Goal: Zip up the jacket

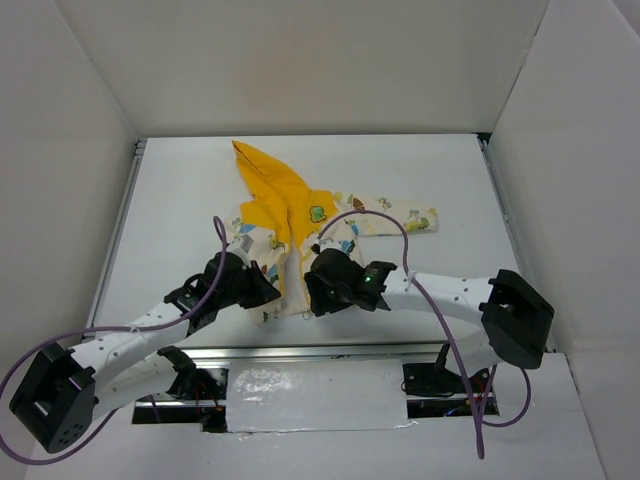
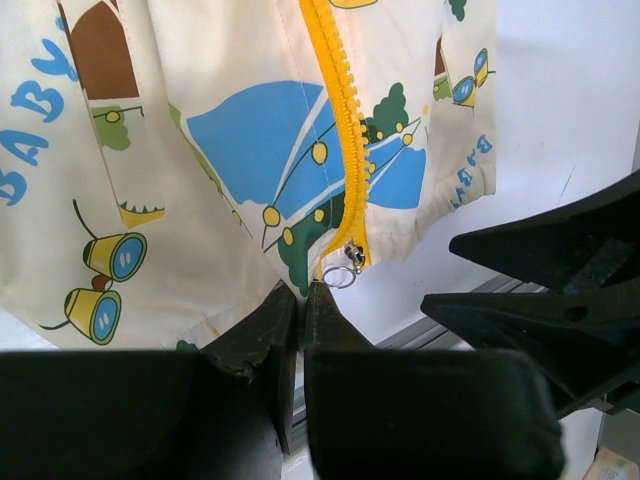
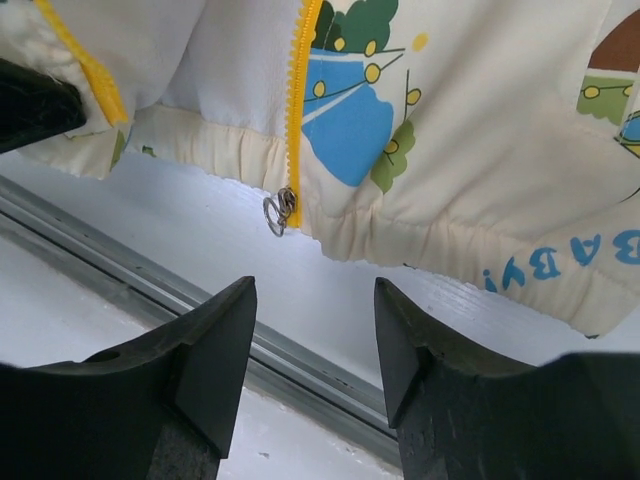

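The cream cartoon-print jacket (image 1: 300, 215) lies flat on the white table, its yellow hood pointing to the far side. In the left wrist view its yellow zipper (image 2: 345, 130) runs down to a slider with a metal ring (image 2: 341, 276) at the bottom hem. My left gripper (image 2: 302, 290) is shut on the front panel left of that ring, above the hem; it also shows in the top view (image 1: 268, 292). My right gripper (image 3: 315, 285) is open and empty, hovering a little short of the hem and right of the ring (image 3: 275, 213). The jacket (image 3: 480, 150) fills the top of that view.
A metal rail (image 3: 150, 290) runs along the table's near edge just below the hem. White walls close in the table on three sides. Purple cables (image 1: 220, 235) loop over both arms. My right gripper's fingers (image 2: 560, 260) sit close beside the left gripper.
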Available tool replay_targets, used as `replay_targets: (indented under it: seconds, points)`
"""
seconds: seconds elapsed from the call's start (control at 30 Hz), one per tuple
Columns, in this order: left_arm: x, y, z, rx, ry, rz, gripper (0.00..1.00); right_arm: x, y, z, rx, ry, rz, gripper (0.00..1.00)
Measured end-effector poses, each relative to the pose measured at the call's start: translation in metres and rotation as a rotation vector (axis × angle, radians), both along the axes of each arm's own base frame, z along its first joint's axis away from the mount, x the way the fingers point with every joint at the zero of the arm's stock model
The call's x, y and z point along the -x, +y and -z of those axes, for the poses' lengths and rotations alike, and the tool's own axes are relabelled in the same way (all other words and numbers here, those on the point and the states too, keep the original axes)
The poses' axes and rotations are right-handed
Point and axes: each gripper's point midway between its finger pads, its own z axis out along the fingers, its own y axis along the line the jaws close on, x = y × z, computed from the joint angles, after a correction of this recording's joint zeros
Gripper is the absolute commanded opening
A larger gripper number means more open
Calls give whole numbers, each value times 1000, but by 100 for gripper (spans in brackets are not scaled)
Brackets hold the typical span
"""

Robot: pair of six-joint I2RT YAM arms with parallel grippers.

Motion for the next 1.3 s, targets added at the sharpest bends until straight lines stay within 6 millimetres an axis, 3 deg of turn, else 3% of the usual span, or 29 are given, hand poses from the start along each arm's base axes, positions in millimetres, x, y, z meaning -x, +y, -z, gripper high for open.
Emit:
replay_targets:
  seconds: [0.3, 0.7, 0.9, 1.03, 1.07, 1.13, 1.3]
  points:
    - [0, 0, 2, -4, 5, 1, 0, -12, 19, 9, 87, -38, 9, 49]
    - [2, 1, 7, -11, 11, 3, 0, -17, 12, 30, 205, -31, 40, 44]
    - [2, 1, 7, -11, 11, 3, 0, -17, 9, 35, 234, -30, 51, 32]
    - [2, 2, 7, -11, 11, 2, 0, -18, 8, 37, 242, -29, 54, 34]
    - [2, 2, 7, -11, 11, 2, 0, -17, 8, 38, 244, -28, 53, 42]
    - [2, 2, 7, -14, 8, 5, 0, -17, 9, 39, 246, -26, 54, 43]
    - [2, 2, 7, -21, 2, 12, 0, -17, 9, 41, 253, -24, 50, 33]
